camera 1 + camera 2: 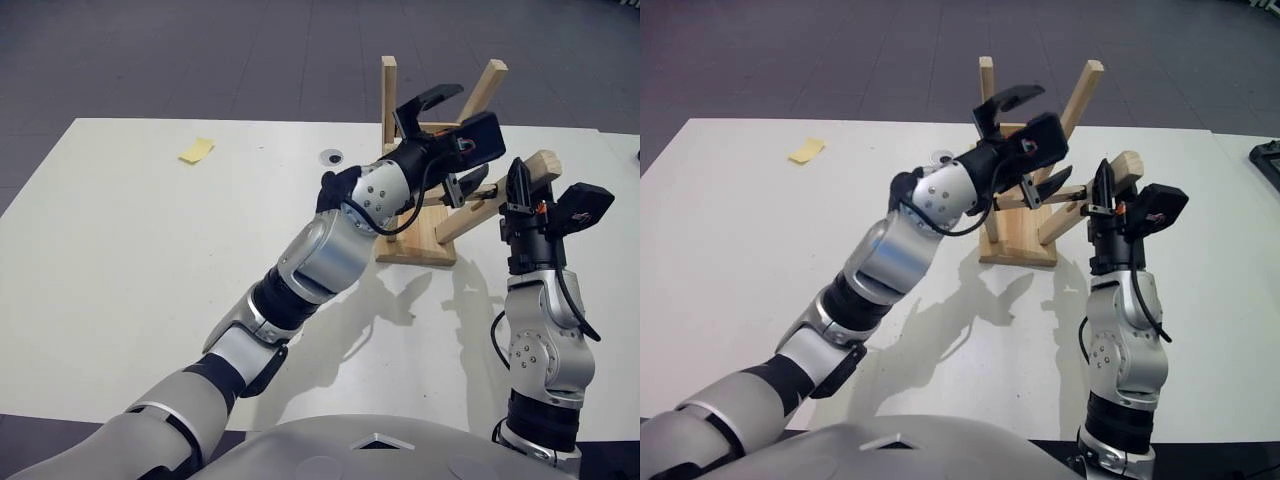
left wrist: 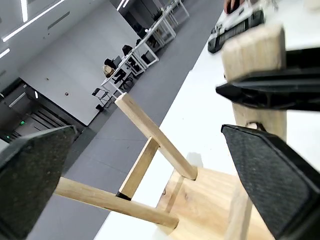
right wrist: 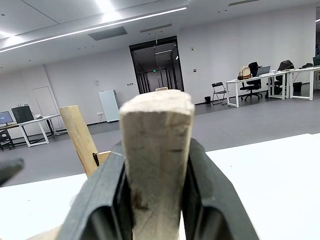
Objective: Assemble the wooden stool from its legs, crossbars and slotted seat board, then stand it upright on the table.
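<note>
Right hand [image 1: 521, 178] clamps upward-slanting leg [image 1: 545, 163] of inverted stool [image 1: 415, 248].

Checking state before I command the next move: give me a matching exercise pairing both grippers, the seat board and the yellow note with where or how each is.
1. left gripper
2. right gripper
3. seat board
4. yellow note

A. flat on the table, legs pointing up
B. shut on one stool leg
C. alone toward the table's far left
D. open, raised among the legs

Pairs: 1-D, 2-B, 3-A, 4-C
</note>
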{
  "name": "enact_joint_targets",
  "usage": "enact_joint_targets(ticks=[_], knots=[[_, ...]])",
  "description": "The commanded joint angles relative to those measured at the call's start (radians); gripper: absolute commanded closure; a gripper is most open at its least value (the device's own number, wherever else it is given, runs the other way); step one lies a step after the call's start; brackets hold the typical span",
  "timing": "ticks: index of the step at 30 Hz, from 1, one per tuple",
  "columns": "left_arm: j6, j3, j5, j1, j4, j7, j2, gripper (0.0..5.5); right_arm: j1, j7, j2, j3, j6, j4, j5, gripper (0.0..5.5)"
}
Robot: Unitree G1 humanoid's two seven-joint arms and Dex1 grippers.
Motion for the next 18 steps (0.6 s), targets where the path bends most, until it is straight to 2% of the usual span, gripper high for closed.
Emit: enact_joint_targets(ticks=[1,5,7,10,14,18], knots=[[-0.033,0.115,-0.075,-0.016,-0.058,0.072,-0.055,0.5,0.053,0.0,0.002,0.01,0.077,0.046,-0.003,4.5],[-0.078,0.253,-0.194,-0.081,-0.126,0.151,-0.1,1.18,0.057,-0.003,0.007,0.017,0.077,0.042,-0.005,4.5],[-0.056,0.326,-0.265,-0.077,-0.18,0.148,-0.055,1.57,0.061,-0.005,0.01,0.021,0.076,0.036,-0.006,4.5],[-0.004,0.374,-0.369,0.018,-0.276,0.101,0.009,2.16,0.066,-0.005,0.01,0.022,0.071,0.04,-0.011,4.5],[-0.001,0.323,-0.417,0.159,-0.35,0.072,0.064,2.83,0.072,0.006,-0.021,0.029,0.059,0.06,-0.057,4.5],[-0.045,0.281,-0.399,0.211,-0.295,0.107,0.081,3.55,0.067,0.016,-0.044,0.023,0.059,0.089,-0.065,4.5]])
